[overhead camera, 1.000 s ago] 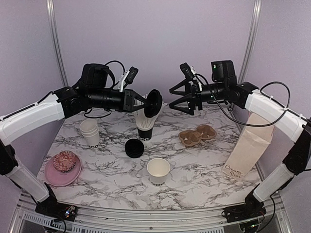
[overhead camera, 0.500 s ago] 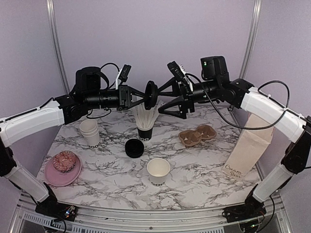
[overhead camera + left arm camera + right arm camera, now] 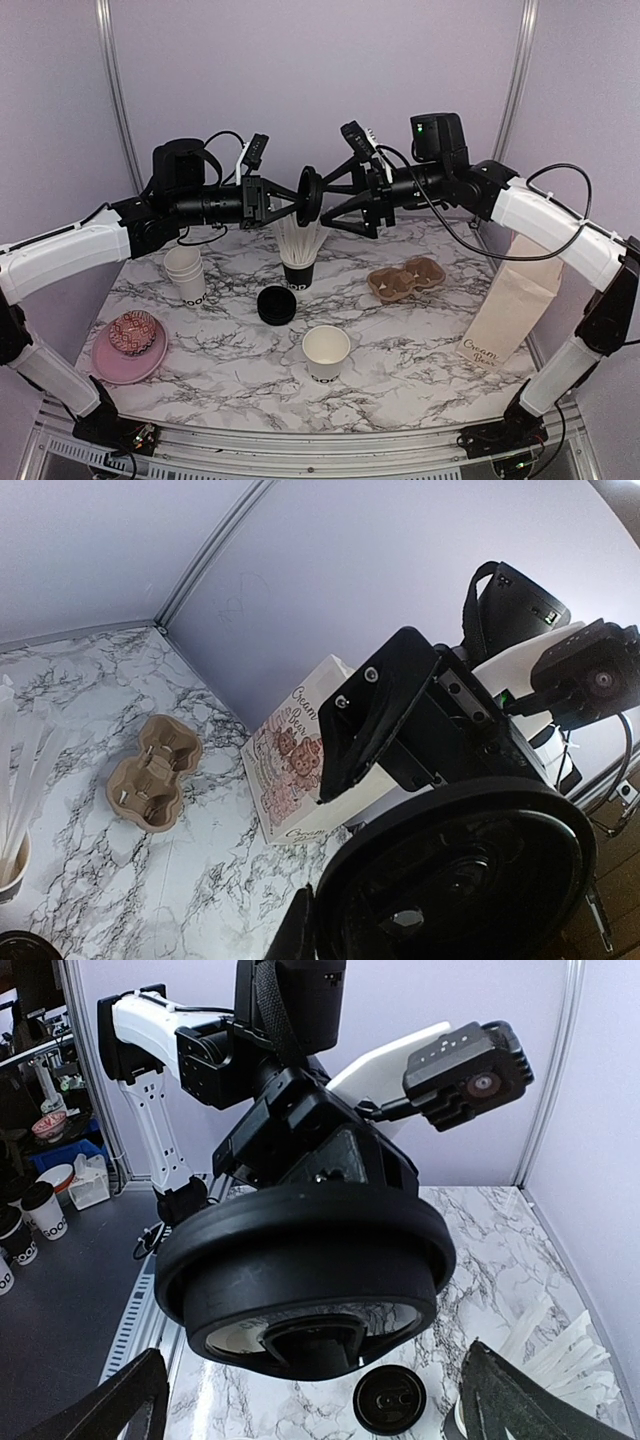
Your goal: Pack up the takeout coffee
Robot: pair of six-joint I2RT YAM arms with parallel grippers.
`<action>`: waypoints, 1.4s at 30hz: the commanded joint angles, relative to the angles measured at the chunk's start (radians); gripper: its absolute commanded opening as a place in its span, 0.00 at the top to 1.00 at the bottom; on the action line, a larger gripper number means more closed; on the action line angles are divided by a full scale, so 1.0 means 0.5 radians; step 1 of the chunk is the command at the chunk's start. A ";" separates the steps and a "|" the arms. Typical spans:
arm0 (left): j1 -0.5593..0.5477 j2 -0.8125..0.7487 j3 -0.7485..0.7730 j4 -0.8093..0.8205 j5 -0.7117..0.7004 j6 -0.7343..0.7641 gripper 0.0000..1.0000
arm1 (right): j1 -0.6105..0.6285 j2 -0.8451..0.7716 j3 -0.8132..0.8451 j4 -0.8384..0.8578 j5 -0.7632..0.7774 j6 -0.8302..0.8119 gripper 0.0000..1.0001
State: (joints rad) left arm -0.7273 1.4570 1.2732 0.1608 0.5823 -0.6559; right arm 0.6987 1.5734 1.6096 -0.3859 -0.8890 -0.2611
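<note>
My left gripper (image 3: pixel 299 200) is shut on the rim of a round black lid (image 3: pixel 311 195), held on edge high above the table's back. My right gripper (image 3: pixel 328 206) faces it, wide open, both fingertips just short of the lid, not touching. In the right wrist view the lid (image 3: pixel 305 1260) fills the middle, between my fingertips (image 3: pixel 110 1405). The left wrist view has the lid (image 3: pixel 470 880) at bottom right, pinched by my left gripper (image 3: pixel 328 932). A lidless white cup (image 3: pixel 326 352) stands front centre. That is the takeout coffee's cup.
A second black lid (image 3: pixel 276 304) lies on the marble table (image 3: pixel 420 350). A black cup of straws (image 3: pixel 298 262) stands under the grippers. Stacked white cups (image 3: pixel 186 272) stand left, a brown cup carrier (image 3: pixel 405 278) and paper bag (image 3: pixel 512 305) right, a pink plate (image 3: pixel 105 365) front left.
My left arm lifted the lid and turned it toward the right gripper. My right arm moved left until its open fingers were just short of the lid.
</note>
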 commanded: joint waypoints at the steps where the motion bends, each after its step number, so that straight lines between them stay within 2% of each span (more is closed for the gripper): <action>1: 0.001 -0.031 -0.009 0.080 0.051 -0.014 0.90 | 0.023 0.034 0.102 0.066 -0.017 0.063 0.01; 7: 0.002 -0.025 -0.016 0.080 0.065 -0.029 0.90 | 0.028 0.067 0.113 0.090 -0.058 0.084 0.01; 12: 0.000 -0.027 -0.038 0.083 0.068 -0.036 0.90 | 0.040 0.077 0.109 0.096 -0.112 0.084 0.08; 18: -0.002 -0.012 -0.040 0.086 0.070 -0.047 0.90 | 0.043 0.083 0.100 0.111 -0.157 0.103 0.09; 26: -0.003 -0.005 -0.048 0.091 0.062 -0.058 0.88 | 0.044 0.088 0.061 0.161 -0.149 0.148 0.24; 28: -0.003 -0.007 -0.059 0.087 0.046 -0.056 0.81 | 0.044 0.087 0.058 0.157 -0.126 0.141 0.26; 30: -0.003 -0.023 -0.066 0.040 -0.010 -0.025 0.67 | 0.043 0.081 0.054 0.125 -0.079 0.105 0.26; 35: -0.002 -0.160 -0.095 -0.304 -0.266 0.237 0.44 | 0.009 0.007 0.023 -0.101 0.093 -0.147 0.27; 37: 0.000 -0.234 -0.153 -0.513 -0.411 0.356 0.41 | -0.017 -0.023 -0.007 -0.255 0.167 -0.312 0.27; 42: 0.000 -0.361 -0.329 -0.765 -0.712 0.546 0.41 | -0.035 -0.044 -0.023 -0.678 0.376 -0.716 0.28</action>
State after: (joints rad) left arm -0.7273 1.3281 1.1595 -0.0658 0.3794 -0.5014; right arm 0.6914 1.5822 1.5974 -0.5308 -0.7998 -0.4297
